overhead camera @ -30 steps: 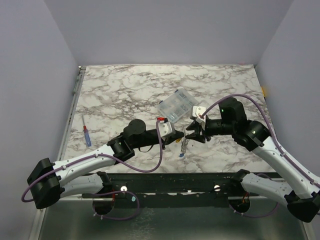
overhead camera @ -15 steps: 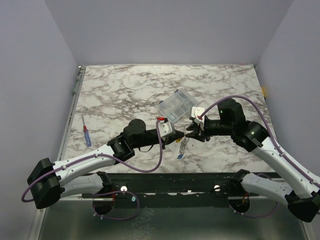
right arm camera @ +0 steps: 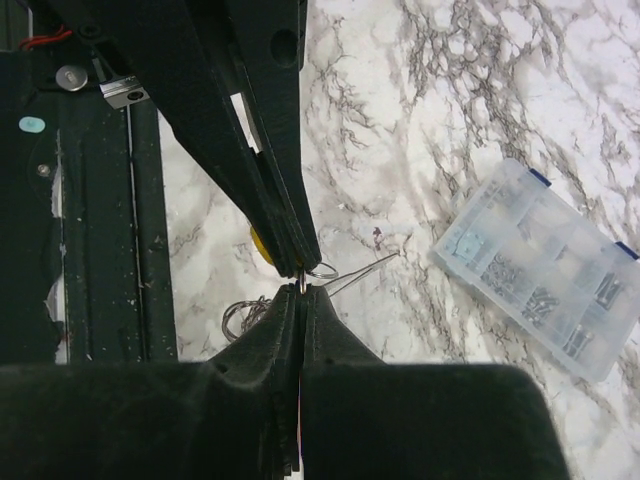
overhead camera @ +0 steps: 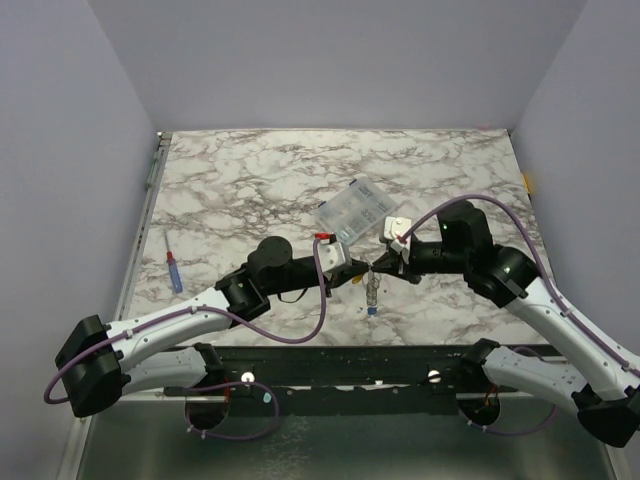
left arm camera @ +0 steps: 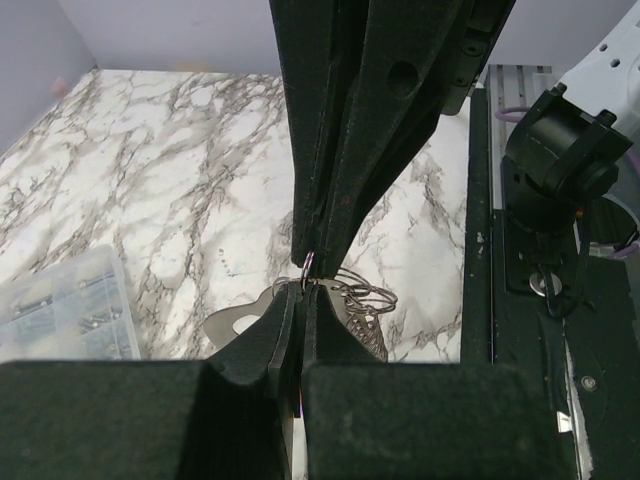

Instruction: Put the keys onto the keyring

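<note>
High above the front middle of the table [overhead camera: 240, 180], the left gripper [left arm camera: 304, 292] was pinched fully together, its black fingers meeting on a thin loop of the keyring [left arm camera: 358, 297]. The right gripper [right arm camera: 301, 292] faced it tip to tip, also closed tight on the same loop, so that both sets of fingertips nearly touched with the wire between them.

From that pinch point the rest of the keyring drooped: silvery coils bunched just beside the left gripper's fingers, and a straight strand of wire stuck out toward the far side. The yellow key [right arm camera: 258, 244] peeked out from behind the left gripper's fingers in the right wrist view. The blue key [overhead camera: 372, 311] hung at the bottom of the dangling bundle, toward the near edge; whether it touched the marble could not be told.

Farther out, a clear plastic box [overhead camera: 354, 213] lay tilted on the marble just beyond the two grippers. A screwdriver [overhead camera: 174, 271] lay well apart, near the table's left edge.
</note>
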### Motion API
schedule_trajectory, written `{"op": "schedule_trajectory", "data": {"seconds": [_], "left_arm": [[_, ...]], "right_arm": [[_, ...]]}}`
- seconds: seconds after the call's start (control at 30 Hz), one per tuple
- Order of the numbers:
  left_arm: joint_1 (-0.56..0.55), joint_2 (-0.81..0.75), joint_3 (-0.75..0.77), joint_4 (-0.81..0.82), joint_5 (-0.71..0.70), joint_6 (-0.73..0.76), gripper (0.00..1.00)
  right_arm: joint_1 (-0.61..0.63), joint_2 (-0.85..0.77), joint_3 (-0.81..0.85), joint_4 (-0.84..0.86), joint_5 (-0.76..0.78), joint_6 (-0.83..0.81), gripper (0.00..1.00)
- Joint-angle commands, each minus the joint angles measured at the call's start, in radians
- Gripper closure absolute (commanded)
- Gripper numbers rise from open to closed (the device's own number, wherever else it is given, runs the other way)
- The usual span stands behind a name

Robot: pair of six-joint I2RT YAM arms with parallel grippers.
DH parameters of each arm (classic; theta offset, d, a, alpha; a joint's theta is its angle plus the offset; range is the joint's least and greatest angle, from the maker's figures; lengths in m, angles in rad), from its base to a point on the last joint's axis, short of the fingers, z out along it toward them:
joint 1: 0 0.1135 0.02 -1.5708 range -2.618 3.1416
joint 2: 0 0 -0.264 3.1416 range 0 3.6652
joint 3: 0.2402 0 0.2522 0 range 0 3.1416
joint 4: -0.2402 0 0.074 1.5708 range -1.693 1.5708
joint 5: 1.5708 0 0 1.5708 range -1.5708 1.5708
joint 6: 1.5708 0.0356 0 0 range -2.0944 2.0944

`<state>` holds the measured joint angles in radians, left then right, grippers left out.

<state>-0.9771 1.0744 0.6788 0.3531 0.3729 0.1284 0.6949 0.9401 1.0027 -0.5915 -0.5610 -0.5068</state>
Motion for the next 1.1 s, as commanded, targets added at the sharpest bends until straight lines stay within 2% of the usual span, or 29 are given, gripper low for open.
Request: {"op": "schedule_trajectory", "data": {"seconds": [0.0,0.2,0.23,0.33,0.43,0.57,0.83,1.07], "left_arm": [[-0.001,0.002,0.034,0.017,0.023,-0.006,1.00],[-0.002,-0.014,0.021,0.017,-0.004,-0.006,1.00],[-0.002,-0.017,0.019,0.017,-0.008,-0.007,0.97],[-0.001,-0.021,0.017,0.017,-0.024,-0.007,0.79],[-0.002,-0.032,0.018,0.017,-0.037,-0.013,0.52],[-0.002,-0.056,0.011,0.017,-0.099,-0.037,0.36],[-0.001,-0.118,-0.001,-0.037,-0.179,-0.082,0.34],[-0.002,-0.147,-0.013,-0.044,-0.129,-0.082,0.36]], "right_arm": [[0.009,-0.019,-0.025,0.034,0.009,-0.014,0.99],[0.009,-0.043,-0.045,0.058,0.014,-0.021,0.99],[0.009,-0.047,-0.047,0.063,0.016,-0.021,0.99],[0.008,-0.064,-0.052,0.072,0.022,-0.018,0.99],[0.009,-0.084,-0.065,0.088,0.020,-0.009,0.99],[0.008,-0.112,-0.086,0.124,0.025,0.004,0.99],[0.009,-0.179,-0.135,0.217,0.029,0.054,1.00],[0.009,-0.202,-0.141,0.230,0.018,0.101,0.99]]}}
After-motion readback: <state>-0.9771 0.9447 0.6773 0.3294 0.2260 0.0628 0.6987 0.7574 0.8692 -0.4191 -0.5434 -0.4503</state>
